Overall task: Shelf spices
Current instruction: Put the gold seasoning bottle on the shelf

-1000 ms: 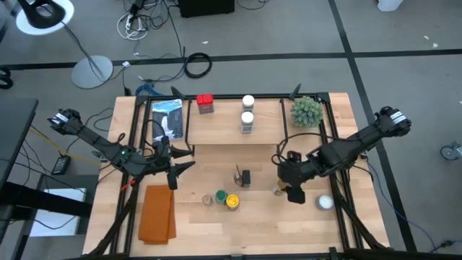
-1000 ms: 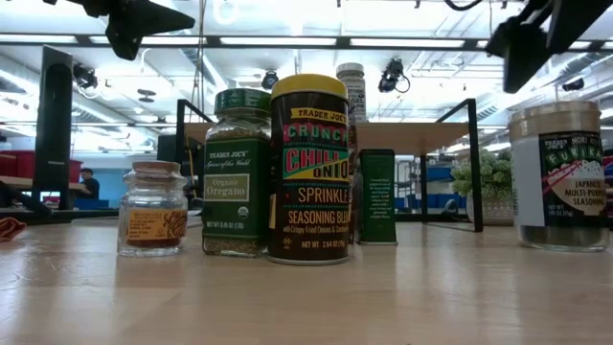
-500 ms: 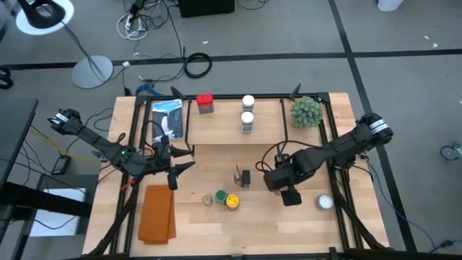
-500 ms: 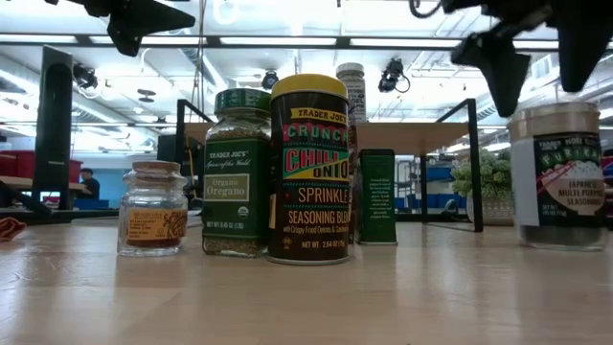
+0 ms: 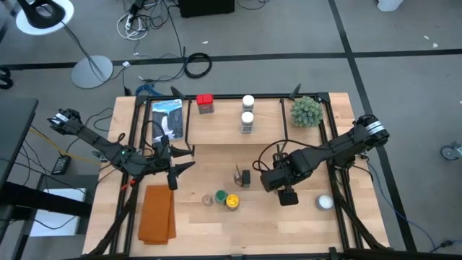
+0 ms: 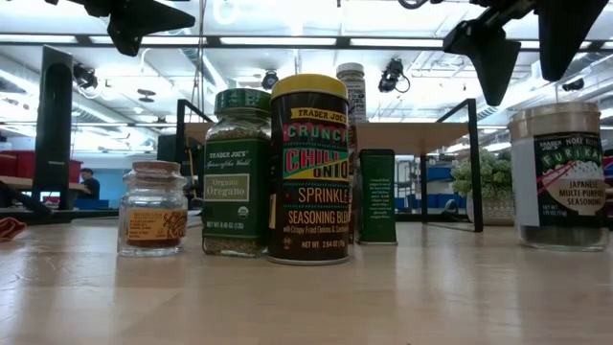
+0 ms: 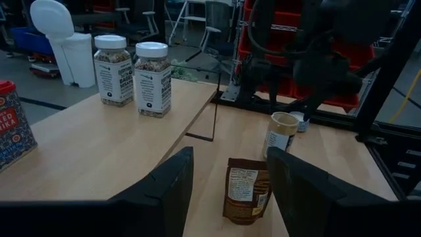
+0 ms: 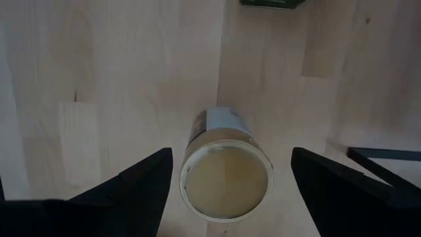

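Right gripper (image 5: 279, 189): hangs above the table at about 4 o'clock from the table's middle, fingers spread wide and holding nothing; the right wrist view looks straight down between them.
Tan-lidded glass jar (image 8: 227, 172): stands upright on the pale wooden tabletop (image 5: 209, 224) directly under the right gripper, between its two fingers but untouched.
Left gripper (image 5: 182, 157): waits at 9 o'clock of the table, just off the shelf's front edge, fingers parted and empty.
Shelf, a low light-wood board on thin black legs (image 5: 224, 123): fills the 12 o'clock part of the table.
On the shelf: a red square tin (image 5: 205, 104) at its 11 o'clock corner and two white-lidded glass jars (image 5: 247, 115) side by side near its middle.
Loose spices: a small dark box (image 5: 246, 178) at the table's centre; a yellow-lidded dark jar (image 5: 232, 201), a green-lidded jar (image 5: 219, 196) and a small tan-lidded jar (image 5: 207, 199) clustered at 6 o'clock.
Brown pouch (image 7: 246, 190): stands near the dark box, seen from the left wrist.
Green spiky plant ball (image 5: 305, 110): at 1 o'clock.
Orange cloth (image 5: 157, 214): lies at 8 o'clock.
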